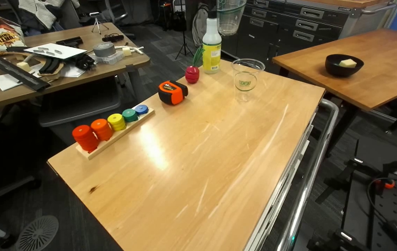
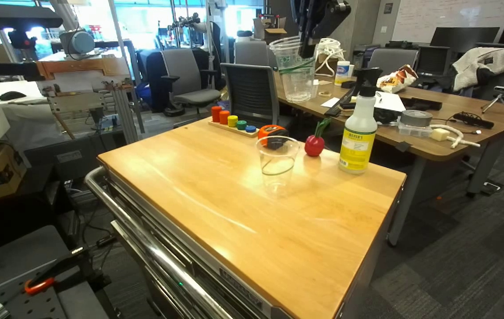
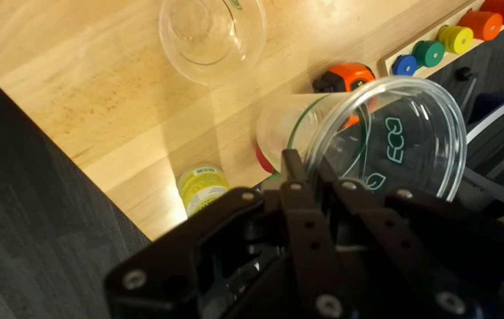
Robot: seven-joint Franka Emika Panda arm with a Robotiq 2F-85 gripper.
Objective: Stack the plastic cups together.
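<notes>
- The black two-fingered gripper [image 3: 308, 161] pinches the rim of a see-through plastic cup [image 2: 296, 79], higher than the pale wooden tabletop [image 1: 184, 174]; doubled rims suggest two nested.
- In an exterior view, another clear plastic cup [image 1: 247, 82] stands upright toward the tabletop's far edge.
- Joining them apparently remains.

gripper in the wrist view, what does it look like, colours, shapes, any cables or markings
The gripper is black, with angular links and round, silvery screw heads. Its fingers are slim, straight and dark, with small holes along them. No cables or lettering can be made out on it; the arm itself is out of frame.
</notes>
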